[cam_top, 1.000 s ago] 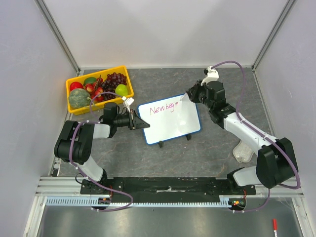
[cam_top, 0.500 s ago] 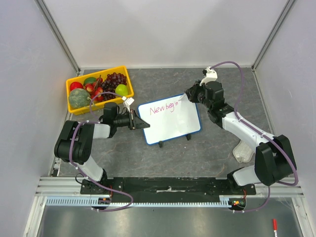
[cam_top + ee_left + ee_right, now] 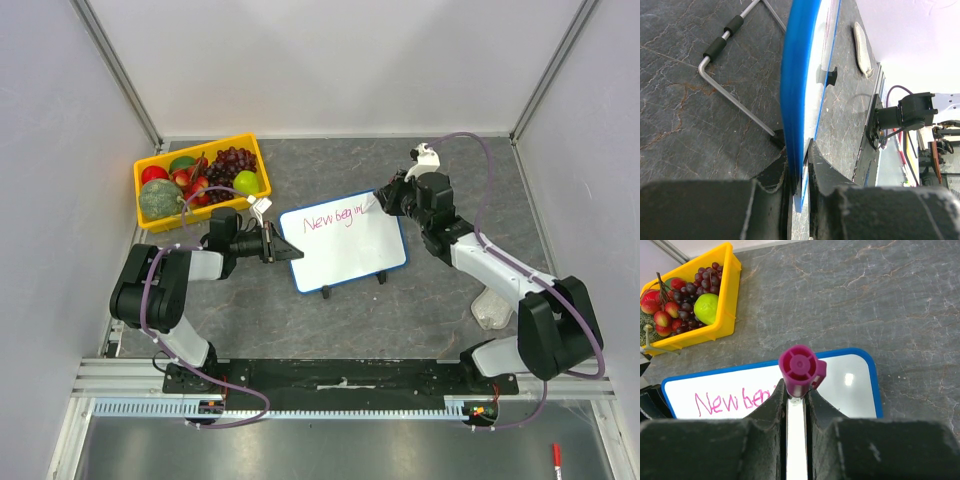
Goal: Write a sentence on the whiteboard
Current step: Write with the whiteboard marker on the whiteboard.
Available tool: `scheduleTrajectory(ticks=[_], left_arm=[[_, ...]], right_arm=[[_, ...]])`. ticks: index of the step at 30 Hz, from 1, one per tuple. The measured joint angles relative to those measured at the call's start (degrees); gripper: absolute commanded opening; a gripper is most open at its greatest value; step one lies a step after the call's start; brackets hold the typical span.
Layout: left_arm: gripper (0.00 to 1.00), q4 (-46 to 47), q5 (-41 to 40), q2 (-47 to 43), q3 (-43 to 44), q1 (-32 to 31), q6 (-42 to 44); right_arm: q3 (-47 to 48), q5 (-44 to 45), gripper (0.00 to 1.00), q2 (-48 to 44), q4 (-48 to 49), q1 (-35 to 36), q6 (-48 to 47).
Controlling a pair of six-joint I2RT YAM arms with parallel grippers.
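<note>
Grey stone-look tabletop with pale walls on three sides, and the whiteboard (image 3: 350,258) stands tilted on its feet near the middle, just right of the yellow tray (image 3: 196,149) of fruit. My left gripper (image 3: 292,251) is pinched shut on the board's left edge. The left wrist view shows the blue frame sandwiched between both black fingers, with the wire stand splayed out behind. My right gripper (image 3: 384,200) is clamped on the pink marker (image 3: 801,366), whose butt end pokes up between the fingers, while the tip points down at the upper right part of the board.

Over the last second the right wrist has swung round and slid a little toward me. The board and the left arm have not budged. The sentence (image 3: 332,219) reads roughly "New begin", and it looks at most a stroke longer than a second ago. From above, the tip sits at the end of that last letter, though I cannot tell for certain that it is touching.

I judge I am mid-word on the first line, with the rest of that word and all that follows still to write. The steady left hold keeps the strokes clean, so I would keep it as it is
</note>
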Motion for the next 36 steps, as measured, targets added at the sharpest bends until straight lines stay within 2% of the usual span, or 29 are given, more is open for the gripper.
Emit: scheduleTrajectory(ticks=[10, 25, 36], left_arm=[[0.02, 0.0, 0.0, 0.0, 0.0, 0.0, 0.0], [0.02, 0.0, 0.0, 0.0, 0.0, 0.0, 0.1], [0.02, -0.1, 0.0, 0.0, 0.0, 0.0, 0.0]], right_arm=[[-0.3, -0.3, 0.0, -0.4, -0.5, 0.0, 0.3], [4.3, -0.5, 0.0, -0.4, -1.6, 0.0, 0.5], [4.5, 1.2, 0.0, 2.6, -1.2, 0.0, 0.6]])
